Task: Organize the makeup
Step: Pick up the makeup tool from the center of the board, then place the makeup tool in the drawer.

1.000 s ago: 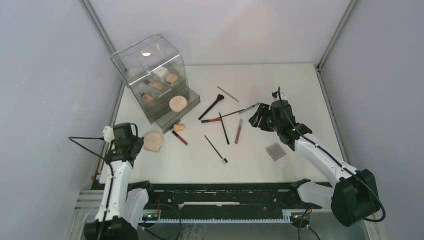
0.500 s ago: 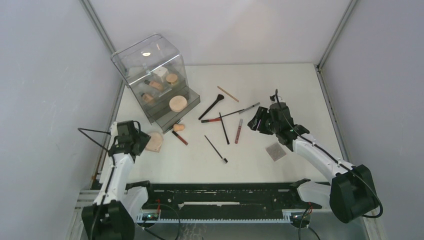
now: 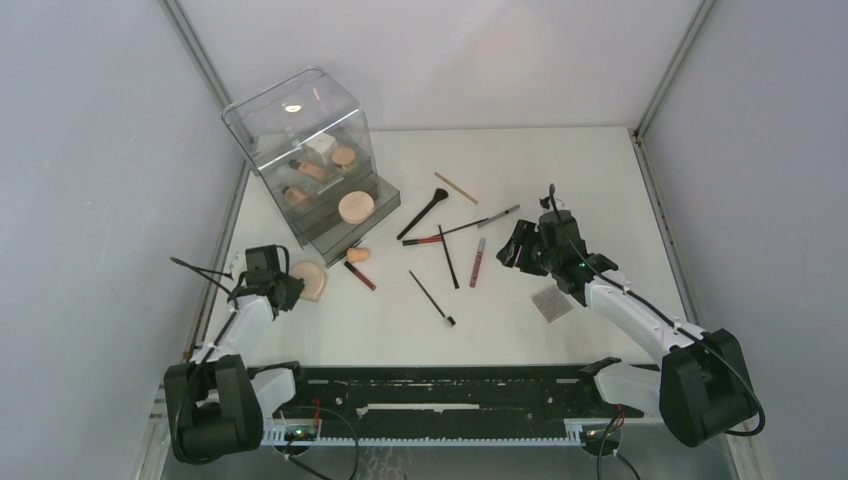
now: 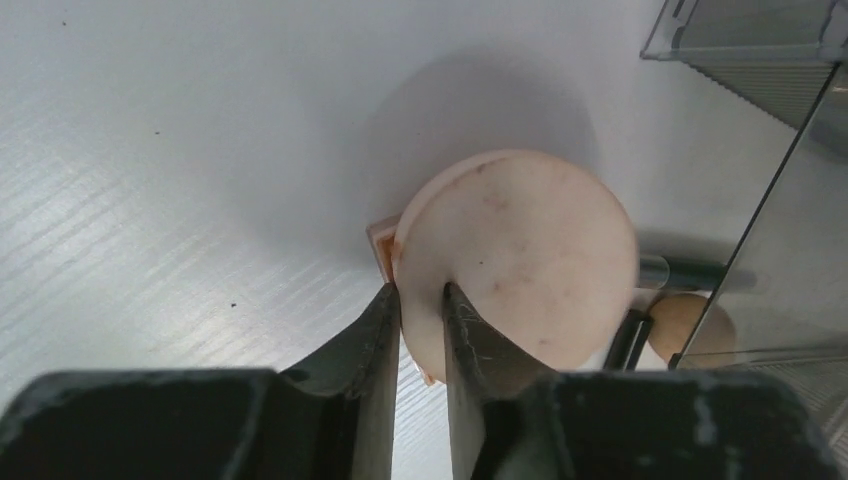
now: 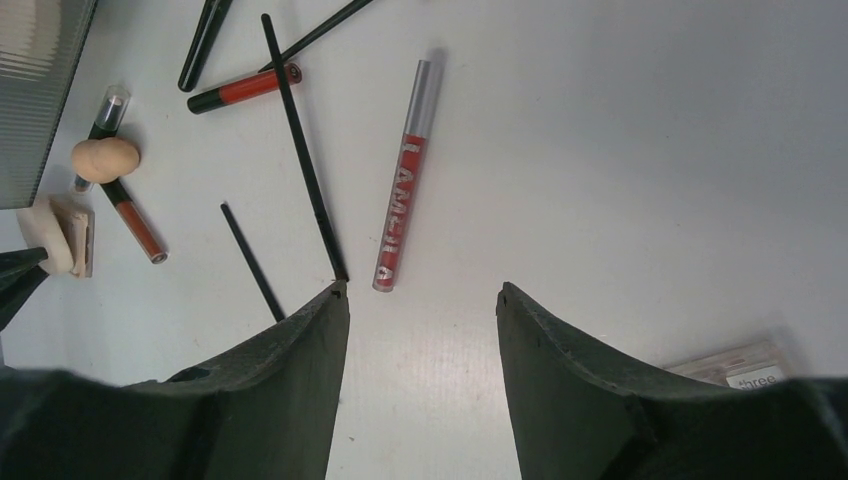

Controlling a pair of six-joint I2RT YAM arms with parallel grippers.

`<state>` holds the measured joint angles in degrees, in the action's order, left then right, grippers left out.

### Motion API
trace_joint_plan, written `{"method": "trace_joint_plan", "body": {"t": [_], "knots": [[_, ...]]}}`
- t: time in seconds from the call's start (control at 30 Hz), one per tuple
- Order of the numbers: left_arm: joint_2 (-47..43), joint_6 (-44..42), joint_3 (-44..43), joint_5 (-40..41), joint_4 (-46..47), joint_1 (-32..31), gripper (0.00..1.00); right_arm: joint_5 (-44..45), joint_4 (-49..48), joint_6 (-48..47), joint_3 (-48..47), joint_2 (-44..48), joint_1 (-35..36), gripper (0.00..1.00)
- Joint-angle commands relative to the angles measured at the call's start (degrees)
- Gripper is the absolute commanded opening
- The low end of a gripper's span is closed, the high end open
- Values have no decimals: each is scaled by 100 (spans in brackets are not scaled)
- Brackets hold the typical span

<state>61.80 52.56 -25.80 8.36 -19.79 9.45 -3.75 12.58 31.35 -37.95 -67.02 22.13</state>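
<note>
My left gripper (image 4: 420, 295) is shut on the rim of a round tan compact (image 4: 520, 260), which lies on the table beside the clear box; the top view shows the compact (image 3: 312, 280) and this gripper (image 3: 284, 291). My right gripper (image 5: 420, 290) is open and empty, just above the table near a red lip tube (image 5: 405, 200); both show in the top view, the gripper (image 3: 515, 248) and the tube (image 3: 478, 262). A peach sponge (image 3: 358, 256), thin black brushes (image 3: 447, 257) and more red tubes (image 3: 360, 276) lie scattered mid-table.
The big clear box with drawers (image 3: 305, 150) stands at the back left, its lowest drawer pulled out with a tan compact (image 3: 356, 207) in it. A grey square palette (image 3: 551, 302) lies near my right arm. A wooden stick (image 3: 455, 187) lies further back.
My left gripper has moved right and down to the tan compact and now grips its rim. My right gripper has shifted slightly nearer and lower, still open.
</note>
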Motion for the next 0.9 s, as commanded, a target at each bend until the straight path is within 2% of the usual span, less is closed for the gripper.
{"method": "trace_joint_plan", "body": {"t": [0.0, 0.07, 0.3, 0.5, 0.63, 0.77, 0.87], "knots": [[-20, 157, 74, 79, 204, -2, 16, -30, -213, -4, -41, 75, -33, 63], [-169, 170, -8, 136, -24, 2, 1, -28, -208, -12, -37, 84, -43, 63], [-1217, -350, -1038, 614, -1336, 44, 0, -247, -269, 30, -38, 166, -136, 64], [-2027, -615, -1560, 168, -1574, 33, 0, -203, -159, 31, -30, 279, -170, 64], [-1764, -817, -1892, -482, -1379, -255, 0, -206, -116, 5, 7, 405, -165, 64], [-1258, -637, -2191, -243, -1174, -1079, 0, -340, -113, 25, 7, 506, -174, 64], [-985, -417, -2165, -243, -801, -1253, 0, -293, -15, 88, 7, 616, -174, 64]]}}
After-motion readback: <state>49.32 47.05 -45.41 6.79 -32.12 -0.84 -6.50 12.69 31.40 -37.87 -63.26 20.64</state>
